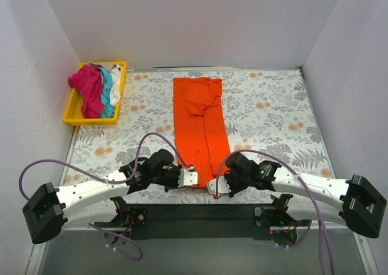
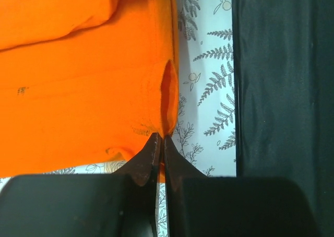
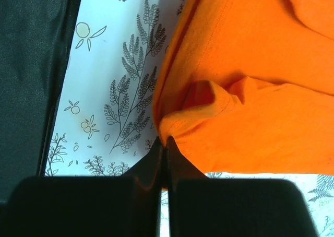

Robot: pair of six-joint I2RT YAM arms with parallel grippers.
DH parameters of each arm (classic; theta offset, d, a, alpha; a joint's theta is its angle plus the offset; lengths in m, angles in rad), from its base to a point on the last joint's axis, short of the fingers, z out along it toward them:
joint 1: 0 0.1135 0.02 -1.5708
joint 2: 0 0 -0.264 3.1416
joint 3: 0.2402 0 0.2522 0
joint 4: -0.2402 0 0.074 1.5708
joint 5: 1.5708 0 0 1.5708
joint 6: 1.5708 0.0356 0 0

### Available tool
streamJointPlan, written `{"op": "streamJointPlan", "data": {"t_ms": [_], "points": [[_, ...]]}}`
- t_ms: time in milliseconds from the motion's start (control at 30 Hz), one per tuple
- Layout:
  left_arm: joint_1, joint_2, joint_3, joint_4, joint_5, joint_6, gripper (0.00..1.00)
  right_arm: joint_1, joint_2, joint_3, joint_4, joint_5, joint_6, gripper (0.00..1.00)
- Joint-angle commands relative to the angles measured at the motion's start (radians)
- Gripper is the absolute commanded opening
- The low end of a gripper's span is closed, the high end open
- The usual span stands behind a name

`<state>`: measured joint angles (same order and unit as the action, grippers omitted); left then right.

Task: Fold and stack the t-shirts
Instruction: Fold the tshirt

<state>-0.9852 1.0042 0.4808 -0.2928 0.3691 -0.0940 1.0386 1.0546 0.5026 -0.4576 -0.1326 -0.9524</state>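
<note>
The left gripper [image 2: 160, 139] is pinching the near hem of the orange t-shirt [image 2: 78, 91]. Its jaws are clenched together, and a ridge of cloth is rising just ahead of the tips. The right gripper [image 3: 163, 141] is doing the same at the hem's other corner, jaws clenched on a small bunched fold. Behind both sets of jaws, the black mounting board [image 1: 200, 217] is running along the near edge of the table [image 1: 273, 117], close to the hem.

From the jaws the shirt is stretching straight ahead, away from the arms, as a long narrow strip folded lengthwise. Its long axis is pointing toward the far edge. Each arm is holding the corner on its own side, neither nearer than the other, and the coming move is probably releasing the hem in place. Both arms are lying low, forearms converging inward.

Far ahead and to the left of the left jaws, the yellow tray [image 1: 82, 122] is holding the magenta t-shirt [image 1: 88, 87], teal t-shirt [image 1: 108, 96] and white t-shirt [image 1: 116, 81], heaped and unfolded.
</note>
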Motion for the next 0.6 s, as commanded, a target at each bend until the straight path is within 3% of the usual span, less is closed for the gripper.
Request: {"op": "streamJointPlan", "data": {"t_ms": [0, 67, 133, 200, 567], "points": [[0.019, 0.002, 0.022, -0.055, 0.028, 0.007, 0.00, -0.008, 0.021, 0.047, -0.053, 0.005, 0.015, 0.08], [0.019, 0.017, 0.016, -0.049, 0.034, 0.010, 0.00, -0.011, 0.047, 0.048, -0.052, 0.007, 0.017, 0.21], [0.020, 0.036, 0.012, -0.042, 0.036, 0.014, 0.00, -0.011, 0.045, 0.045, -0.053, 0.007, 0.029, 0.44], [0.019, 0.051, 0.010, -0.031, 0.034, 0.014, 0.00, -0.011, 0.016, 0.034, -0.053, 0.007, 0.027, 0.53], [0.019, 0.074, 0.001, -0.014, 0.037, 0.014, 0.00, -0.008, -0.019, -0.021, -0.063, -0.018, 0.001, 0.44]]}}
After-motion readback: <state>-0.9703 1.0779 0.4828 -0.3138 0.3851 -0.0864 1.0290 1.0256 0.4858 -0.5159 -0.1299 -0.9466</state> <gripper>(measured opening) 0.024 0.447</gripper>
